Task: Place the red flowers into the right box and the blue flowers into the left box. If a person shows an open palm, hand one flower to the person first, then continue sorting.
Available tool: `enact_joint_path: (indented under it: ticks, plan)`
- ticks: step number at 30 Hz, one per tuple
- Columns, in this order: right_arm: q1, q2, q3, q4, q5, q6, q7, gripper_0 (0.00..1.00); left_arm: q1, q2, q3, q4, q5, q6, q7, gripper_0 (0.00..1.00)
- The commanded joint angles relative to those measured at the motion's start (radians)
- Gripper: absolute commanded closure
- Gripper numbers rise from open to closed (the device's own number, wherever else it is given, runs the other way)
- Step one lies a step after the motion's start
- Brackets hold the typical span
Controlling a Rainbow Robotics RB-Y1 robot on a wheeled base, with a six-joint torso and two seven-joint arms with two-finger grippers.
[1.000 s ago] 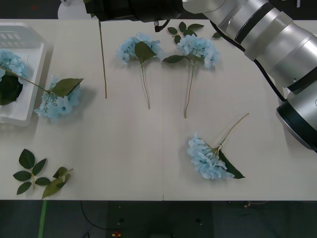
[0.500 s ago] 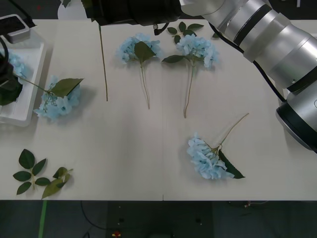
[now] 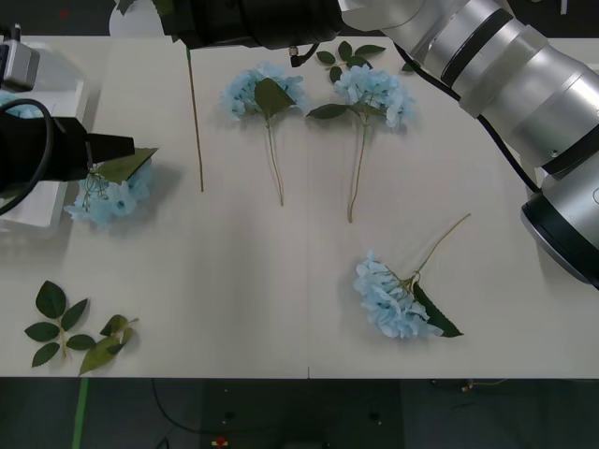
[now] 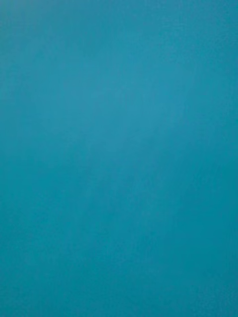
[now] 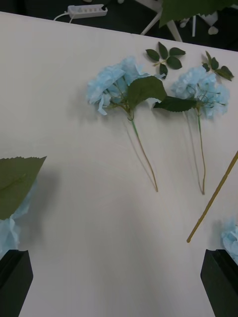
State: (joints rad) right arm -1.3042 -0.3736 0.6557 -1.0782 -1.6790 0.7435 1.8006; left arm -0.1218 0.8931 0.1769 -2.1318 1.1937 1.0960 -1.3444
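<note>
Left gripper (image 3: 126,145): black, reaching in from the left edge over the left box, fingers spread apart with nothing between them; its tips sit over the leaf of the nearest bloom.
Right gripper: nearly closed, holding a stalk, can't tell which one; the right arm (image 3: 524,75) stretches across the far right of the table.
Flower by the left gripper (image 3: 112,192): fluffy pale sky-blue head with one big green leaf, lying just right of the box, its stalk running back under the gripper.
Left box (image 3: 42,201): shallow white tray at the table's left edge, mostly covered by the arm.
Far blue flowers (image 3: 262,94): two stems side by side, round pale heads far, thin stalks pointing near, dark leaves across them; the second (image 3: 374,94) lies to its right.
Near right flower (image 3: 393,299): head near, stalk angled far-right.
Bare stalk (image 3: 195,112): left of the far pair.
Leaf sprigs (image 3: 65,332): near-left corner.
</note>
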Motion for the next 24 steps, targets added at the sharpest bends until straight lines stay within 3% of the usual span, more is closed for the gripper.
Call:
enact_joint_path:
  ticks: [1,6,11,19,24]
  plan:
    - [-0.067,0.025,0.007,-0.012,0.004,-0.009,-0.05,1.0,0.137,-0.002,0.012,-0.042,0.107,-0.157,-0.022,0.0]
    - [-0.069,0.025,0.007,-0.012,0.004,-0.009,-0.055,1.0,0.223,-0.03,0.018,-0.043,0.185,-0.265,-0.174,0.0]
    - [-0.069,0.025,0.007,-0.012,0.004,-0.009,-0.061,1.0,0.234,-0.091,0.018,-0.042,0.219,-0.318,-0.202,0.0]
    - [-0.067,0.025,0.007,-0.012,0.005,-0.009,-0.069,1.0,0.076,-0.169,-0.077,0.03,0.173,-0.331,-0.202,0.0]
    - [-0.067,0.025,0.007,-0.012,0.007,-0.009,-0.072,1.0,-0.064,-0.214,-0.237,0.128,0.078,-0.418,-0.197,0.0]
